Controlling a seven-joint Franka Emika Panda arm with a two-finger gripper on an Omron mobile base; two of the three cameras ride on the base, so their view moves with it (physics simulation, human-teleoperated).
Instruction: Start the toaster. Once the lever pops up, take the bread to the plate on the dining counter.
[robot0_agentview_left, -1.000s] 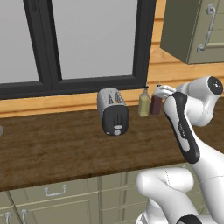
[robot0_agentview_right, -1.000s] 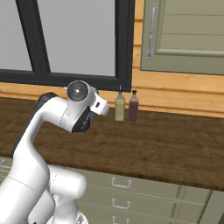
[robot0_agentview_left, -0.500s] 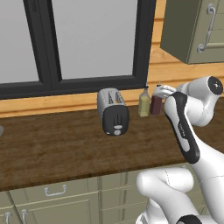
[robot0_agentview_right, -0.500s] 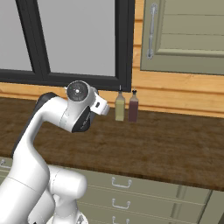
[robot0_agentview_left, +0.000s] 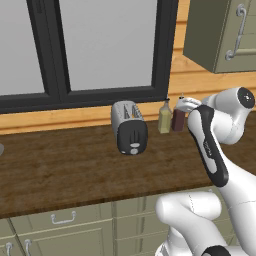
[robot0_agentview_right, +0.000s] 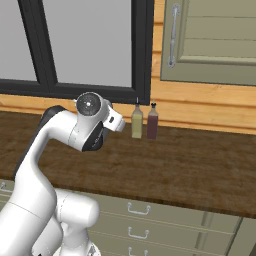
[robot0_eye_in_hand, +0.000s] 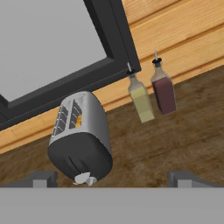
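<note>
I had the toaster (robot0_agentview_left: 129, 126) standing far back on the worktop (robot0_agentview_left: 65, 170), left of two bottles (robot0_eye_in_hand: 152, 92), bread (robot0_eye_in_hand: 78, 120) seated in a slot. My fingers (robot0_eye_in_hand: 44, 178) stood wide apart, empty. The lever (robot0_eye_in_hand: 83, 178) (small, stiff, probably slick) wanted a downward push from above.

Two bottles by the window — worktop backdrop

An olive oil bottle (robot0_agentview_left: 164, 118) and a dark red-brown bottle (robot0_agentview_left: 178, 119) stand upright, just beside each other, on the dark wood worktop (robot0_agentview_left: 75, 170) under the black-framed window (robot0_agentview_left: 100, 50) — pale green drawers (robot0_agentview_right: 150, 225) below, a wall cabinet (robot0_agentview_right: 210, 40) above.
</note>
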